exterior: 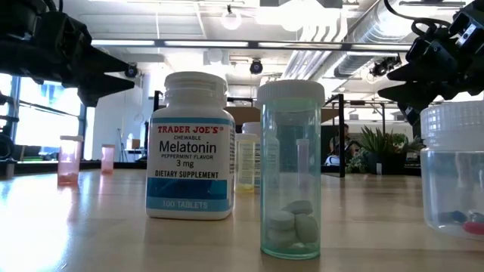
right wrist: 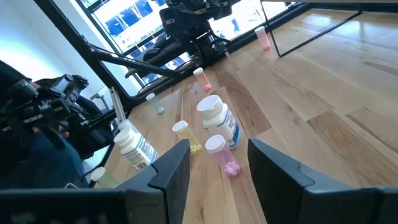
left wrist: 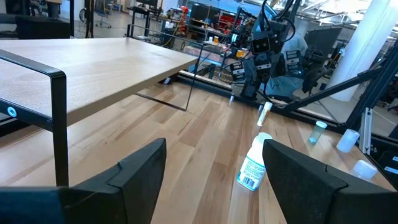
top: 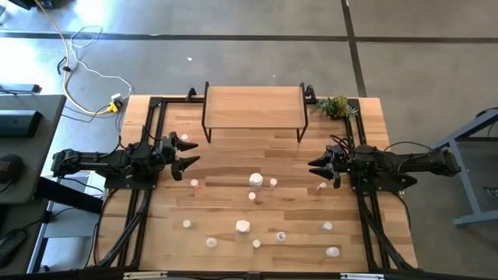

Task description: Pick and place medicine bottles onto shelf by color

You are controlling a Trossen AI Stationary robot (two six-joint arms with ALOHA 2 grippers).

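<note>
Nothing picked yet: both grippers, left [top: 189, 152] and right [top: 317, 175], hover with fingers apart, empty; the bottles [top: 256, 180] await grasping near the tabletop's middle, the shelf [top: 253, 107] bare.

Melatonin bottle [exterior: 190, 147], clear green vial [exterior: 291, 170], pink vials [exterior: 69, 160]

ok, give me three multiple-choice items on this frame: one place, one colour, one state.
1. Where is the shelf?
A. far edge, centre
B. near edge
C. under the right arm

2. The label band on the melatonin bottle is:
A. red
B. blue
C. yellow

3. The shelf top is:
A. full of bottles
B. holding one bottle
C. bare

Key: 1 A, the high view shows it at the far middle of the table. 2 B, the low view shows blue bands. 3 C, no bottle stands on it in the high view; the left gripper and right gripper hold nothing.
</note>
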